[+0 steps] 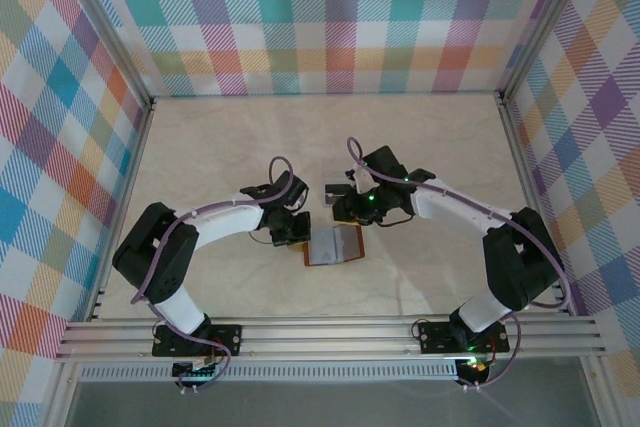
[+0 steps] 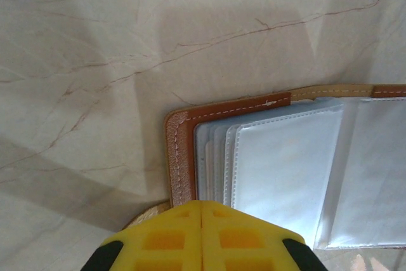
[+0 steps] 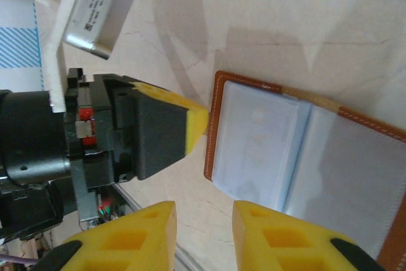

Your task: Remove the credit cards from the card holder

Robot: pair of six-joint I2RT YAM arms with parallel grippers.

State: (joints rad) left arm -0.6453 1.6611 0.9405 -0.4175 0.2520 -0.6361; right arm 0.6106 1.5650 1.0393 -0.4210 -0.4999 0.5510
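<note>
Holder (image 3: 254, 131) open, cards seemingly not out yet, my left gripper (image 2: 202, 206) closed empty at its edge, right gripper (image 3: 204, 212) part-open, empty

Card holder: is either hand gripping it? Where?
Cannot tell. The left hand is shut, with its tips at the brown outer edge of the card holder, either pinning or pinching it. The right hand is open and holds nothing.

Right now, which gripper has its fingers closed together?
The left gripper: its yellow fingers meet, while the right gripper shows a gap.
</note>
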